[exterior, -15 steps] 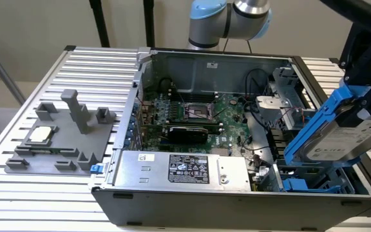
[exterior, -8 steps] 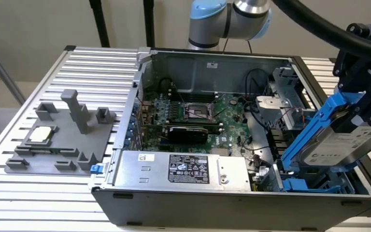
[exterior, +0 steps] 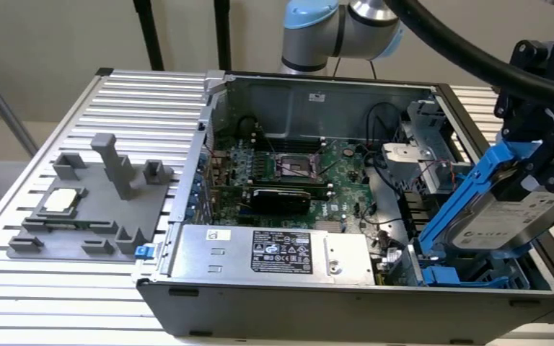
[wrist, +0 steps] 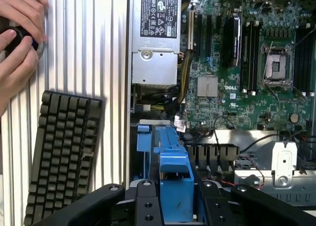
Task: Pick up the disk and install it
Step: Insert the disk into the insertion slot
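Observation:
The disk (exterior: 508,216) is a silver-grey drive with a white label, clipped in a bright blue carrier frame (exterior: 464,194). It hangs tilted over the open computer case's (exterior: 354,306) drive bay, at the exterior view's right front corner. My gripper (exterior: 539,169) is shut on the disk's upper end. In the wrist view the blue carrier (wrist: 175,179) sits between the black fingers (wrist: 148,206) of my gripper (wrist: 178,208), with the bay's blue plastic (wrist: 148,139) just beyond it.
Inside the case are the motherboard (exterior: 287,169), a silver power supply (exterior: 267,252) and cables near the bay. A grey fixture (exterior: 84,209) holding a square chip (exterior: 60,200) lies at the exterior view's left. A keyboard (wrist: 61,157) and a person's hands (wrist: 17,33) are beside the case.

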